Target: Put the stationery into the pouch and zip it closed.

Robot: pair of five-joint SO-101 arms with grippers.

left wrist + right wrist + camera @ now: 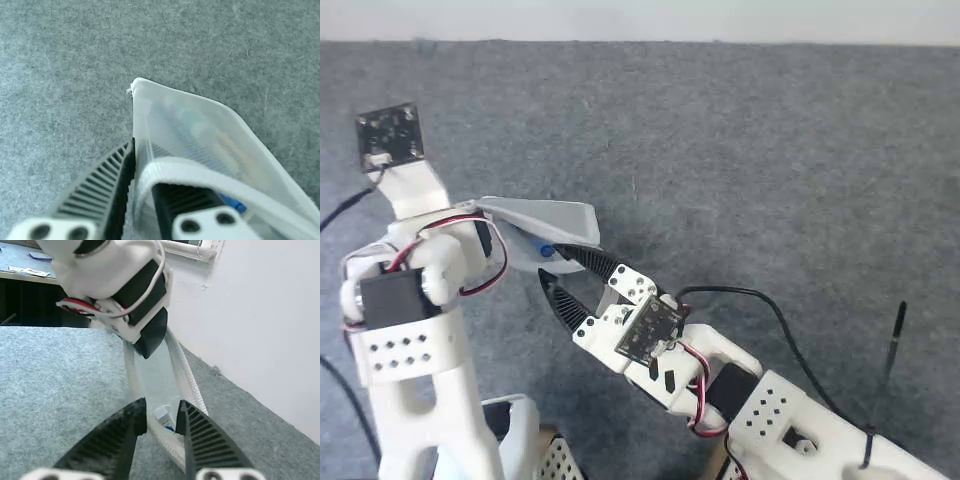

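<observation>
The pouch (558, 224) is see-through, but the stationery (220, 145) inside it shows as pale, orange and blue smears, and I cannot tell one item from another. My left claw (145, 167) is clamped on the pouch's wall, one finger outside and one inside, and that inner finger hides the near end of the contents. The white zip band (200, 172) arcs over the inner finger, so the mouth gapes at that end. The pouch sits over the near-left part of the table (770, 150). From the high view I cannot tell whether its underside touches the grey surface or hangs just above it. Its long axis runs out from my left claw toward the table's middle, ending in a blunt pale end. My right claw (566, 276) stands open just beside the pouch's near edge, its two black fingers spread to either side of a small white and blue bit there. I cannot tell whether either finger touches it. My left arm's own wrist blocks much of the pouch from my right wrist camera. A black cable (760, 298) loops over the table behind my right arm, and a white wall (260, 315) runs along the far edge.
</observation>
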